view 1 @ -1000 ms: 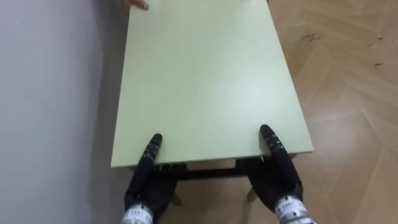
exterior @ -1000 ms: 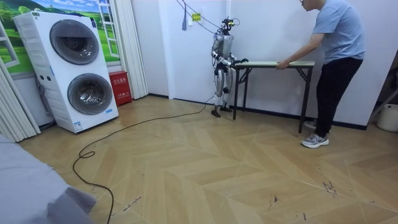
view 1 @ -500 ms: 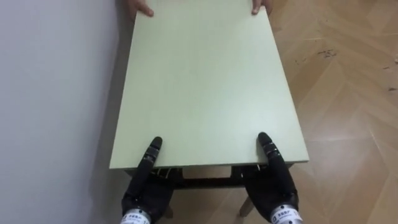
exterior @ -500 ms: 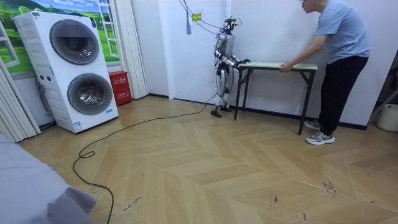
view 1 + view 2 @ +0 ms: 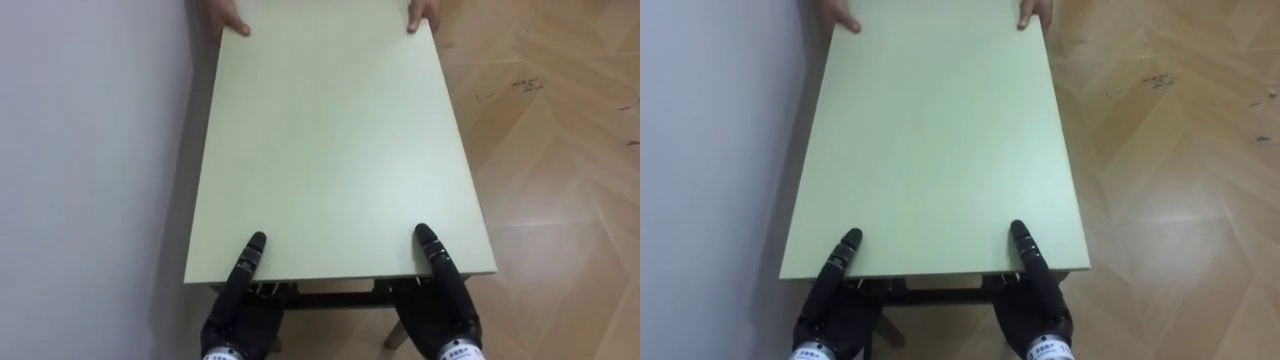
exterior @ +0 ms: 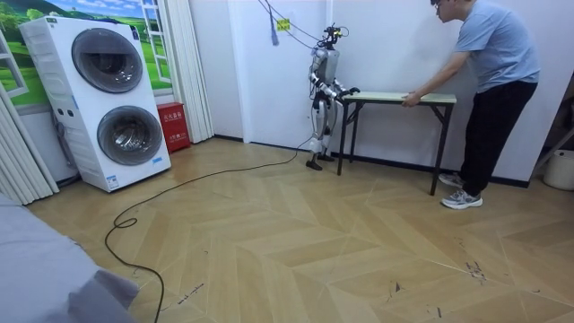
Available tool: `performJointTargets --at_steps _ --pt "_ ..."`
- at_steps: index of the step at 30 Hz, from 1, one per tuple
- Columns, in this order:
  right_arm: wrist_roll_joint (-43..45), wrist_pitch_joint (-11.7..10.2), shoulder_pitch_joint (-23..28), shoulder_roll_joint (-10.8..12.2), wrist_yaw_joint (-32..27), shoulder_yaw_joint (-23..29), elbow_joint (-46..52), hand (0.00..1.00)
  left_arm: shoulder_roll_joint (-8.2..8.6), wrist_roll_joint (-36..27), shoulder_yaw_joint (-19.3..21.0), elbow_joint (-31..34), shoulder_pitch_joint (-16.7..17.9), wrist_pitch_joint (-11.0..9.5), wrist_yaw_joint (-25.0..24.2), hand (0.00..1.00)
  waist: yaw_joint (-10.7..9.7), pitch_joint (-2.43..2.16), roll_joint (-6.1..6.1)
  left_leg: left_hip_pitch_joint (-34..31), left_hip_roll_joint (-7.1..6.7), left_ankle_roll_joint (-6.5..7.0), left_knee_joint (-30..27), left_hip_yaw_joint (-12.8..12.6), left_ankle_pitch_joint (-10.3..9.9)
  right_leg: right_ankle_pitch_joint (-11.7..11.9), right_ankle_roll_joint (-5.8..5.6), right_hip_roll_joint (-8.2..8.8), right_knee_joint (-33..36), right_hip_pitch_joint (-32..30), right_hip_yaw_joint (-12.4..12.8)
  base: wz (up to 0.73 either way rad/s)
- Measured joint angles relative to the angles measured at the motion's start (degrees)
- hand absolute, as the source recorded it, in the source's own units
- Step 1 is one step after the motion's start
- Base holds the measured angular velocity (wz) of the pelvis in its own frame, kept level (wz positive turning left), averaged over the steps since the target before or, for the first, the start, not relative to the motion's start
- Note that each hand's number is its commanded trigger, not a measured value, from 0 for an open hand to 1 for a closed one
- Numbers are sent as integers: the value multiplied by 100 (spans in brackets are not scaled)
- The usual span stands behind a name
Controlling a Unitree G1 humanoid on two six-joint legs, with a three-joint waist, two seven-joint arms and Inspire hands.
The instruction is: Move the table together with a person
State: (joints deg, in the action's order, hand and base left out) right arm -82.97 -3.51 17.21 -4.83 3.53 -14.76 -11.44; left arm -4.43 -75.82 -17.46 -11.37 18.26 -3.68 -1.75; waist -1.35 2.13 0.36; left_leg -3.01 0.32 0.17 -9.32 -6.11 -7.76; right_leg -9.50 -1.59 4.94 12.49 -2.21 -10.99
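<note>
Table (image 5: pixel 330 150), pale green top: set lengthwise along the wall (image 5: pixel 90 150) on the robot's left, with its long axis running straight away from the robot to a person whose hands (image 5: pixel 228 18) are on the two long edges. Left hand (image 5: pixel 240 310) and right hand (image 5: pixel 442 300) are at the near short edge, each with its thumb flat on top. The other fingers are hidden beneath, so the grip cannot be told.

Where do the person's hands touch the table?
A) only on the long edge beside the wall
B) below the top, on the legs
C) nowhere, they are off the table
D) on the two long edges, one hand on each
D: the person's hands lie on the two long edges of the table, while the robot's left hand and right hand are at the near edge.
</note>
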Motion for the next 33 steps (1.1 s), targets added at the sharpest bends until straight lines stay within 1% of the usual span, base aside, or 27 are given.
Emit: performJointTargets --at_steps 2,4,7,8,9,11,12,13,14,15,17,18,20,21,22,25,29,32,33 --pt "-1 22 -73 22 23 38 -103 100 39 7 26 -108 -85 12 -22 100 10 -2 4 5 5 6 0 0 -4 0 0 -6 0 6 -7 0" --pt "-5 43 -114 22 23 65 -162 100 72 12 66 -233 -160 68 -96 100 15 -11 16 9 6 7 3 -1 -5 0 -1 -10 0 12 -8 0" --pt "-8 51 -137 29 53 69 -251 100 89 14 118 -357 -191 127 -192 100 11 -23 20 56 7 7 6 -3 -5 0 -1 -13 2 56 4 0" --pt "-9 52 -144 33 79 70 -300 100 91 14 121 -410 -204 133 -216 100 10 -32 21 77 8 7 6 -3 -5 0 -1 -14 2 81 3 0" --pt "-10 52 -145 42 129 70 -387 100 102 15 122 -521 -231 133 -267 100 15 -77 21 106 7 7 8 -3 -5 0 -1 -14 0 110 5 0" --pt "-9 52 -148 64 137 76 -456 100 113 15 128 -597 -245 135 -280 100 14 -89 25 175 8 7 28 -2 -6 0 -1 -17 0 164 8 0" --pt "-7 52 -154 77 156 87 -484 100 120 15 130 -612 -250 135 -280 93 13 -97 25 181 8 8 34 -1 -6 0 -1 -17 0 166 11 0" --pt "-6 52 -166 82 158 90 -496 55 123 15 135 -620 -258 137 -280 53 13 -97 25 181 8 8 36 -1 -6 0 -1 -18 0 165 16 0" --pt "-6 52 -175 85 166 89 -513 7 124 15 140 -627 -262 139 -280 7 16 -97 25 184 8 8 36 -1 -6 0 -1 -18 0 166 15 0" --pt "-7 52 -193 89 195 88 -554 0 124 15 146 -662 -278 139 -291 0 18 -98 25 205 9 8 39 -4 -6 0 -1 -19 0 180 16 0" --pt "-7 53 -205 99 272 90 -658 0 124 15 149 -742 -284 141 -343 0 24 -100 33 279 17 5 73 -11 -10 0 -1 -29 -2 237 22 -2" --pt "6 54 -212 95 429 90 -774 0 118 34 153 -798 -286 146 -398 0 24 -107 44 308 23 5 73 -12 -30 0 -1 -36 -3 259 30 -6" --pt "107 55 -213 41 700 85 -876 0 25 451 123 -808 -286 179 -456 0 20 -107 77 338 23 6 73 -39 -33 0 -1 -39 -3 279 76 -10" --pt "226 67 -213 -28 817 68 -877 0 -96 752 87 -810 -287 214 -490 0 15 -113 98 351 25 7 74 -84 -33 0 -1 -39 -3 278 109 -18" --pt "256 110 -212 -94 846 33 -878 0 -182 1015 88 -810 -287 245 -518 0 16 -119 110 366 31 7 75 -130 -34 0 -1 -43 -4 278 146 -18" --pt "279 190 -201 -158 893 12 -878 0 -280 1473 89 -811 -300 291 -535 0 11 -124 118 375 33 11 71 -158 -39 0 -1 -44 0 278 163 -7" --pt "292 228 -185 -228 937 13 -885 0 -301 1595 90 -850 -298 338 -558 0 8 -123 113 375 34 11 59 -158 -38 0 0 -44 4 296 163 0" --pt "313 234 -148 -247 1074 14 -931 0 -314 1645 89 -932 -292 339 -576 0 9 -131 97 398 32 11 46 -159 -38 -1 1 -46 -50 329 161 0" --pt "333 232 -151 -247 1200 16 -930 0 -329 1667 89 -935 -293 339 -576 0 8 -123 85 387 33 12 46 -161 -37 5 12 -52 -84 331 164 0"
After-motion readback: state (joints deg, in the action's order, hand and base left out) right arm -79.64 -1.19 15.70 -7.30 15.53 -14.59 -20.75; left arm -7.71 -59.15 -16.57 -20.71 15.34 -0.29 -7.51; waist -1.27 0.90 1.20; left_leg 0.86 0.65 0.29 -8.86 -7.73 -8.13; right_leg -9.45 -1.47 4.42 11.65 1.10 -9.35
